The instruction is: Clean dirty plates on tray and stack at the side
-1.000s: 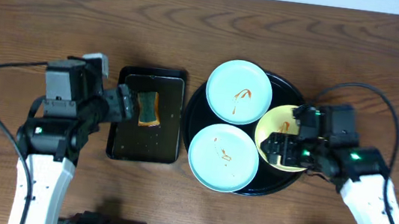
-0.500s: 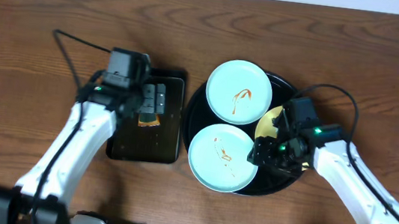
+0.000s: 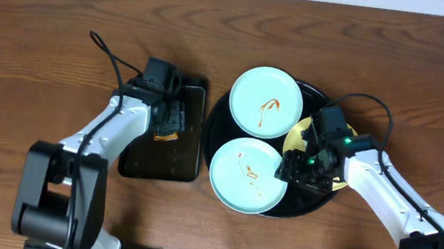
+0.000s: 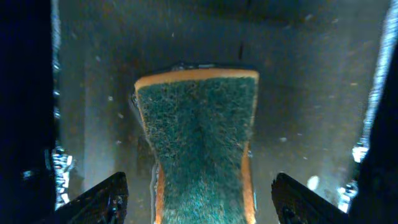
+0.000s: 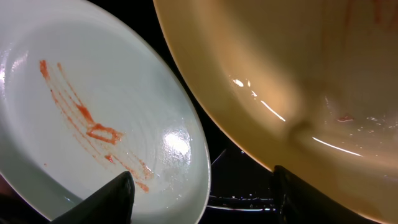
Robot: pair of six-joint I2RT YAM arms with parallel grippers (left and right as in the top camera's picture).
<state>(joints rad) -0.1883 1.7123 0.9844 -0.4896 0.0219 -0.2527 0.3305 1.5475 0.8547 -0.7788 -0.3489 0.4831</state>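
Overhead: pick-up step, nothing wiped yet; left gripper [image 4: 199,199] spread over the sponge [image 4: 196,124] in the rectangular tray [image 3: 160,155], right gripper [image 5: 205,193] spread astride the lower mint plate rim on the round tray [image 3: 213,132]. Next: close both, lift clear of the other plates [image 3: 248,175]

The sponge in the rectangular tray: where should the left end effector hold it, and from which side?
Come down from above and close on the two long side edges of the sponge, near its middle. It lies flat in the rectangular tray with the green face up, and the left end effector has its open fingers on either side of it.
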